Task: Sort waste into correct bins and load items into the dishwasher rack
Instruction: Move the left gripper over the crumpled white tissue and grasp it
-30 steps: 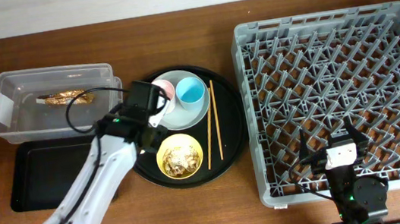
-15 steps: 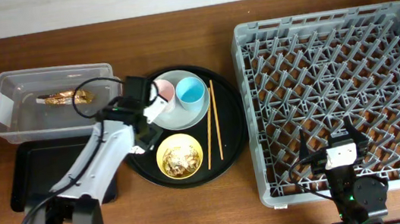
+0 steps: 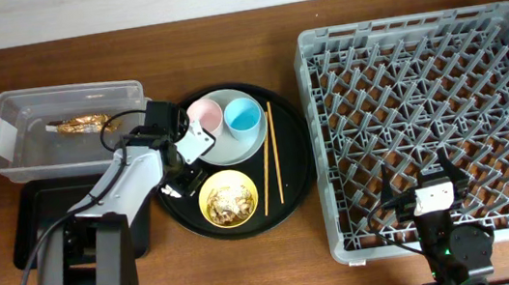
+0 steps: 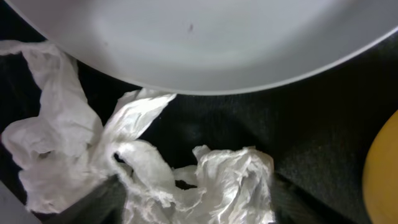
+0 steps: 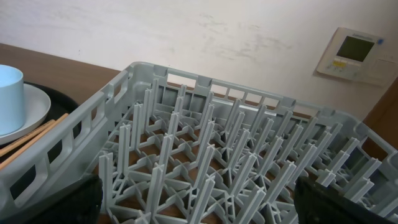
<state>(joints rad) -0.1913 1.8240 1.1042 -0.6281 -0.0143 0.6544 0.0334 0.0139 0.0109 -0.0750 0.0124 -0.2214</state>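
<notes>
Done so far: the gold wrapper lies in the clear tub, off to one side of the left fingers.
Job in hand: I think it is picking up the white tissue.
Left fingers: spread wide and low over the round tray. They are not shut on anything yet.
Where the tissue is: it lies crumpled on the round tray, partly between the two left fingers and partly out past one of them. The plate is just ahead of the fingers.
Right fingers: spread wide and holding nothing, over the near edge of the rack.
Still to sort: the tissue, and the food scraps in the yellow bowl just beside the left fingers. The black tray on the desk looks bare.
Still to load: the pink cup, the blue cup, the plate, the yellow bowl and the chopsticks. The rack has nothing in it.
Changed since a second ago: the left arm has folded in and its fingers have come down by the tissue. More of the pink cup shows now. The right arm has not moved.
</notes>
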